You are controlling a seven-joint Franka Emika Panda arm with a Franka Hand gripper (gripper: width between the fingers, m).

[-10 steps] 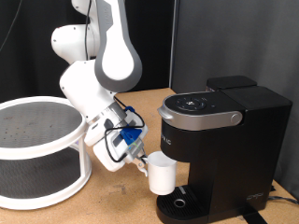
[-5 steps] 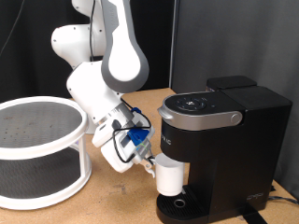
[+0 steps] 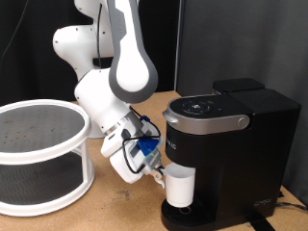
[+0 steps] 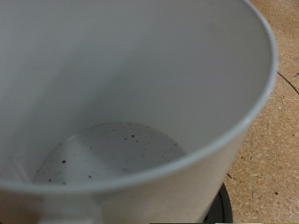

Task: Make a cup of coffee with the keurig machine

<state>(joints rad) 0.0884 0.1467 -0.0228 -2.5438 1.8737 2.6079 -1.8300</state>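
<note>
The black keurig machine [image 3: 226, 144] stands at the exterior view's right, lid shut, with its round drip tray [image 3: 188, 215] at the bottom. My gripper [image 3: 161, 174] is shut on the white cup [image 3: 180, 186] and holds it upright just above the drip tray, under the brew head. The wrist view is filled by the cup's open mouth [image 4: 121, 103]; its inside is empty, with small dark specks on the bottom. The fingers themselves are hidden there.
A white round two-tier stand [image 3: 40, 154] sits at the exterior view's left on the wooden table [image 3: 125, 207]. A black curtain hangs behind. A dark cable lies at the lower right beside the machine.
The arm has moved to the exterior view's right and down, carrying the cup from beside the machine to under the brew head over the drip tray.
</note>
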